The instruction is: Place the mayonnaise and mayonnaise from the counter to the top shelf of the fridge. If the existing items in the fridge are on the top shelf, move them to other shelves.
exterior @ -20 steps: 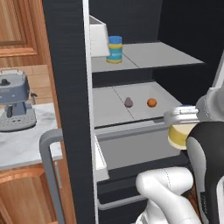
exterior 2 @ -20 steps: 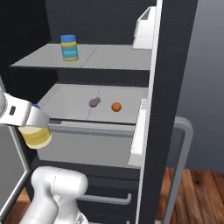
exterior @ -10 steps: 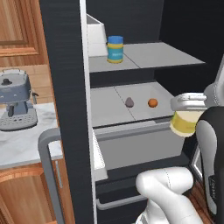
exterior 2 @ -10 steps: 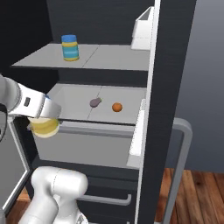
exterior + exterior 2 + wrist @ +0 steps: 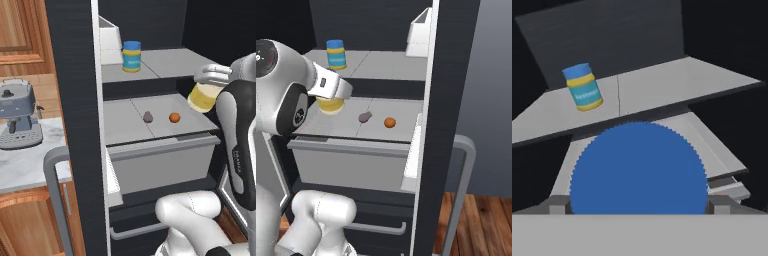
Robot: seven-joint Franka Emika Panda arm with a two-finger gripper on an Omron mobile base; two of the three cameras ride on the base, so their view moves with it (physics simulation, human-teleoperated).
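While the pincer (image 5: 638, 212) grips the cream-yellow mayonnaise jar (image 5: 204, 96) with a finger on either side of its blue lid (image 5: 638, 170), the jar hangs tilted in front of the open fridge (image 5: 75, 75), at the level of the top shelf (image 5: 170, 62) edge. At 11 o'clock from the lid in the hand view, the blue-label mayonnaise jar (image 5: 583, 86) stands upright on that shelf. Below, on the lower shelf (image 5: 125, 125), lie a purple lump (image 5: 148, 117) and an orange ball (image 5: 174, 117), slightly apart. Coffee machine (image 5: 17, 115) sits on the worktop (image 5: 25, 165).

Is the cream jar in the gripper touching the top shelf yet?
Apart. Left base view shows the cream jar hanging in the gripper before and below the top shelf.
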